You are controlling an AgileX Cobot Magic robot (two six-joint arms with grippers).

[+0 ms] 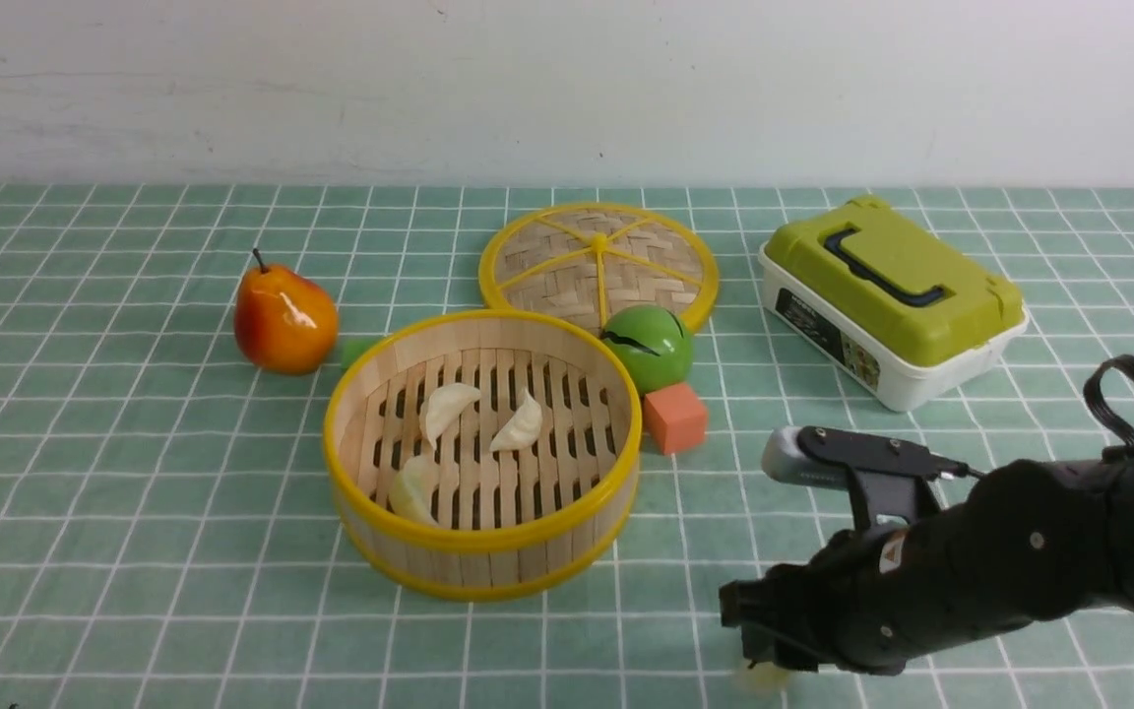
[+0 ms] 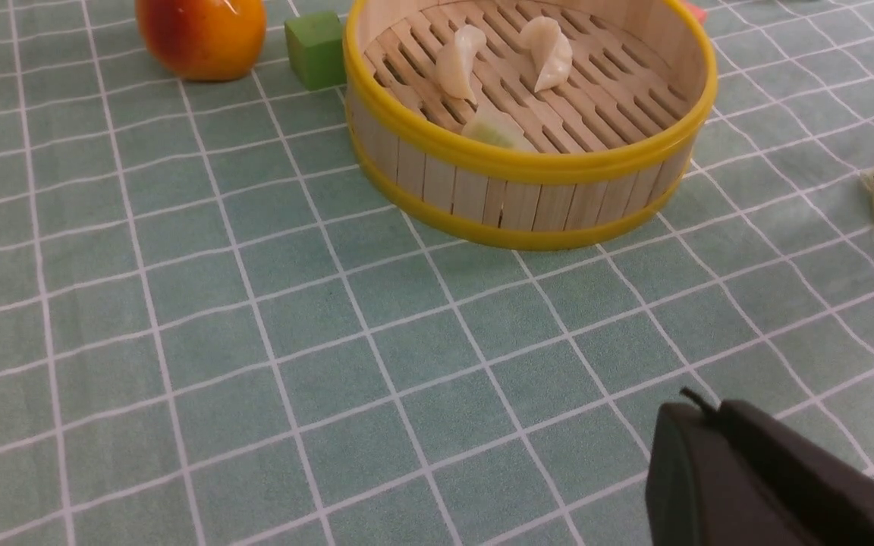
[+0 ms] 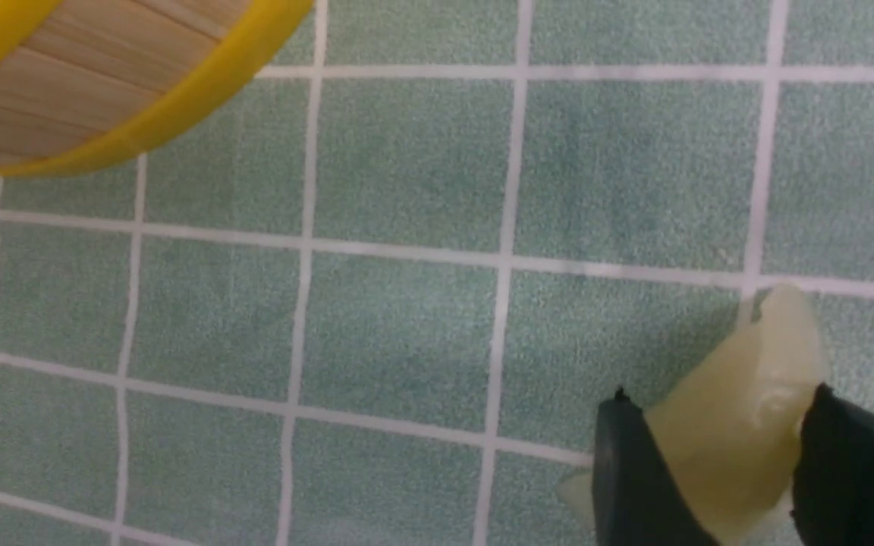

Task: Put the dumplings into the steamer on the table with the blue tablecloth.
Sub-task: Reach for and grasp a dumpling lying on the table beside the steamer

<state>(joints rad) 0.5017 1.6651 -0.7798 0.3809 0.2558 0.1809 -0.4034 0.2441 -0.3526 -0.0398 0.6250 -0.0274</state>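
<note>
Teal grid tablecloth (image 1: 134, 512) | right end effector (image 3: 721, 400) closing around pale dumpling (image 3: 756, 364) | near steamer (image 1: 488, 556)

Steamer (image 1: 483, 556), pear (image 1: 283, 317), box (image 1: 892, 295) on table (image 1: 134, 492)

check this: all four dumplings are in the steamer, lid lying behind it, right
Not four: three dumplings are in the steamer, lid behind it. The right wrist view shows the fourth dumpling on the cloth, between the fingers of the right gripper.
</note>
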